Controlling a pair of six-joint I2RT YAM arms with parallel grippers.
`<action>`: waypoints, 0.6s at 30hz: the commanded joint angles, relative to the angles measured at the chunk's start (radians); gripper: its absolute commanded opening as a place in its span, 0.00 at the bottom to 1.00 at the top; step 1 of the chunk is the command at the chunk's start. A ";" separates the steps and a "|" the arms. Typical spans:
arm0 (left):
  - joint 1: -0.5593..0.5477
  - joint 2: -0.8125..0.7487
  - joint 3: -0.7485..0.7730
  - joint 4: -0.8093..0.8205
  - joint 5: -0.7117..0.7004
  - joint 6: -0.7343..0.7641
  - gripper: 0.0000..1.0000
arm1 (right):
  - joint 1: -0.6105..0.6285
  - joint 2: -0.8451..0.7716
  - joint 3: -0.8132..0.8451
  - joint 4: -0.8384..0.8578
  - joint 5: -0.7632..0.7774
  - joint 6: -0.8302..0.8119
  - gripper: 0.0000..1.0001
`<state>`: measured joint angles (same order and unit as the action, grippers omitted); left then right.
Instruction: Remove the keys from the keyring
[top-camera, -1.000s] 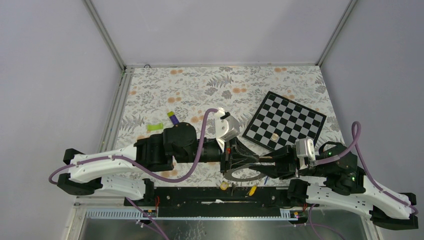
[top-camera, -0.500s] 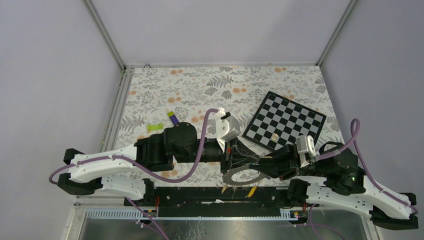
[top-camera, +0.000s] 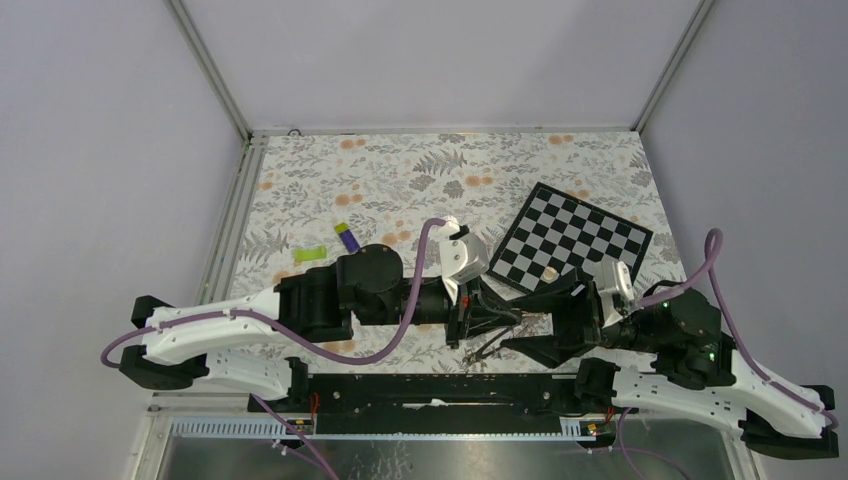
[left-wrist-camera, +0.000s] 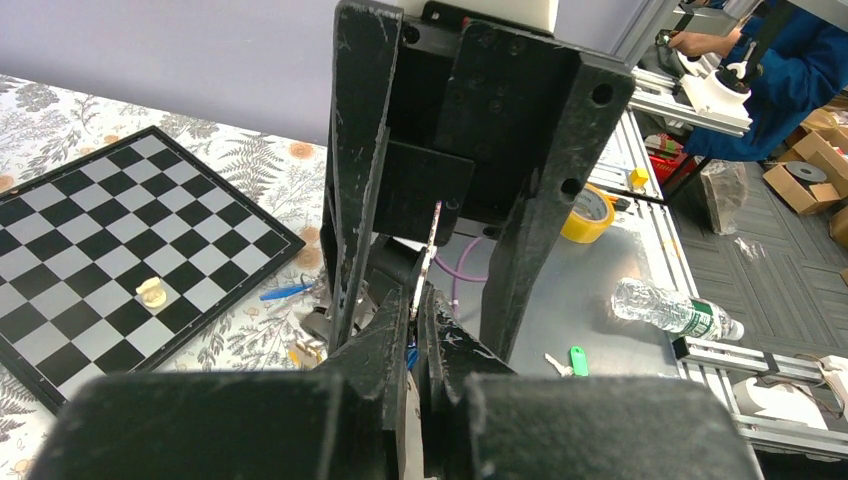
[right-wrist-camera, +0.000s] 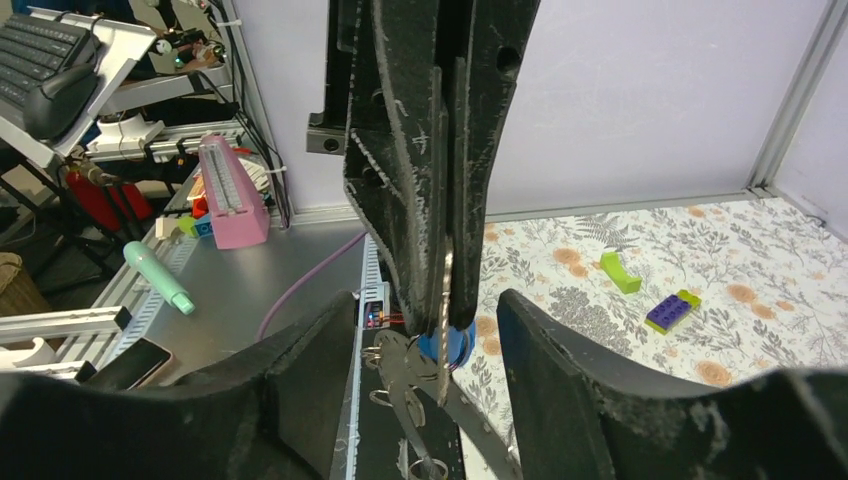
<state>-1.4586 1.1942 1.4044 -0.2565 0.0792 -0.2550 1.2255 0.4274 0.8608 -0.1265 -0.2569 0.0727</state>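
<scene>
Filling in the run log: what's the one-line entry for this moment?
left pincer: shut on keyring, ring edge-on | right pincer: open, fingers either side of keyring

No legible text, brand, number or sign in any view.
Water bottle (left-wrist-camera: 668, 309), right side of left wrist frame: green label band, print too small to read.
Keyboard (right-wrist-camera: 45, 45), upper left of right wrist frame: key legends blurred, unreadable.
</scene>
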 joint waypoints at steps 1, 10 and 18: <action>0.000 -0.039 0.021 0.091 0.012 0.004 0.00 | 0.003 -0.052 -0.010 0.056 -0.041 -0.027 0.63; 0.000 -0.048 0.023 0.110 0.072 0.002 0.00 | 0.003 -0.086 -0.021 0.028 -0.085 -0.068 0.62; -0.001 -0.053 0.022 0.126 0.085 -0.001 0.00 | 0.003 -0.090 -0.031 0.022 -0.053 -0.068 0.60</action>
<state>-1.4586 1.1793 1.4044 -0.2516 0.1356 -0.2550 1.2255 0.3401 0.8364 -0.1242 -0.3256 0.0196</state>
